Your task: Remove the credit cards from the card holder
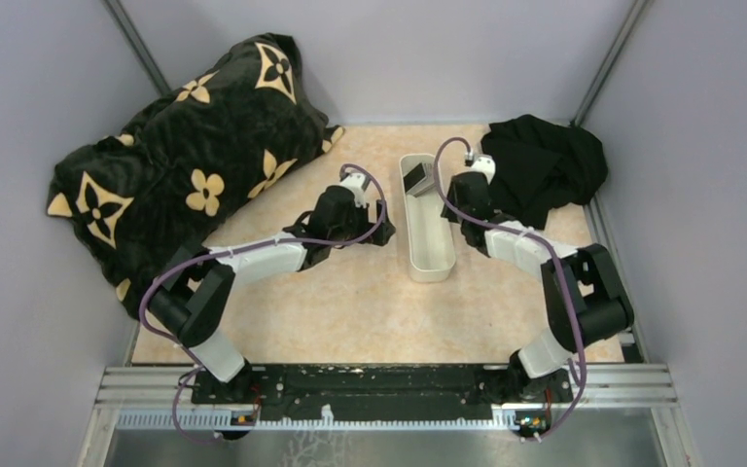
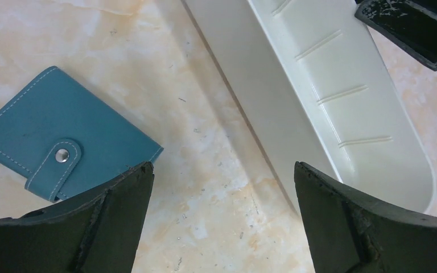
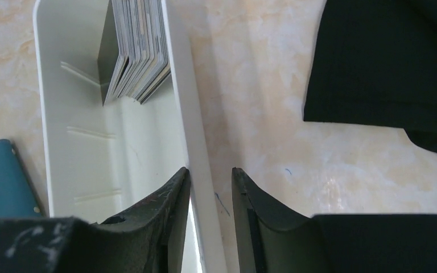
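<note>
Your left gripper [image 2: 223,170] is the closest thing in its own wrist view, with both fingers spread about as wide as they go and nothing between them but bare table [image 2: 205,114]. The card holder [image 2: 51,133] isn't in that gap. It lies flat on the table off to the left, with its near corner tucked just behind the tip of the left finger. It's folded shut with the snap tab done up, and its long axis runs on a slant across the view, not square to the jaws.

On the other side, your right gripper [image 3: 210,173] has its fingers drawn in narrow and straddling the side wall of the white tray [image 2: 330,74], one finger inside and one outside. I honestly can't tell if they're actually biting the wall or just sitting close to it.

The credit cards [image 3: 139,51] are a fanned stack leaning on edge against that same wall at the far end of the tray, so they look to be out already. You can't see whether any are left in the holder.

If you do go back for the holder, I'd say it's the left arm's job. It's right beside that arm, while the tray sits between it and the right one. You'd need to shift left and turn the wrist to line up with the slant.
</note>
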`<move>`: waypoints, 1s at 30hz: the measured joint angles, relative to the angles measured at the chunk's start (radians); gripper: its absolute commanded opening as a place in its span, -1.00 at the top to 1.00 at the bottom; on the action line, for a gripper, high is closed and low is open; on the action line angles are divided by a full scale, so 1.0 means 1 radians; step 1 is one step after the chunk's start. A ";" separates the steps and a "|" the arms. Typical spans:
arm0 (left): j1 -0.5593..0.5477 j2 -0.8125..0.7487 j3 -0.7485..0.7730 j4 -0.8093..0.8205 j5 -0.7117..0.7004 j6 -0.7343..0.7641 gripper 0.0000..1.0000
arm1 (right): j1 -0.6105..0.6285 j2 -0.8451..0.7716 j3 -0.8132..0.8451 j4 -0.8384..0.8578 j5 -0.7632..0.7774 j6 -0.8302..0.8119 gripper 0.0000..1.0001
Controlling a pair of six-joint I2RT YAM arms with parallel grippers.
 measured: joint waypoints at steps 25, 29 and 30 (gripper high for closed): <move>-0.005 -0.001 -0.019 0.031 -0.029 0.003 -0.98 | -0.029 -0.136 -0.119 -0.023 -0.011 0.031 0.59; -0.005 -0.001 -0.020 0.031 -0.044 0.002 -0.98 | -0.065 -0.113 -0.076 -0.059 -0.008 0.027 0.55; -0.005 -0.001 -0.022 0.032 -0.049 0.002 -0.98 | -0.074 -0.105 -0.061 -0.068 -0.006 0.027 0.48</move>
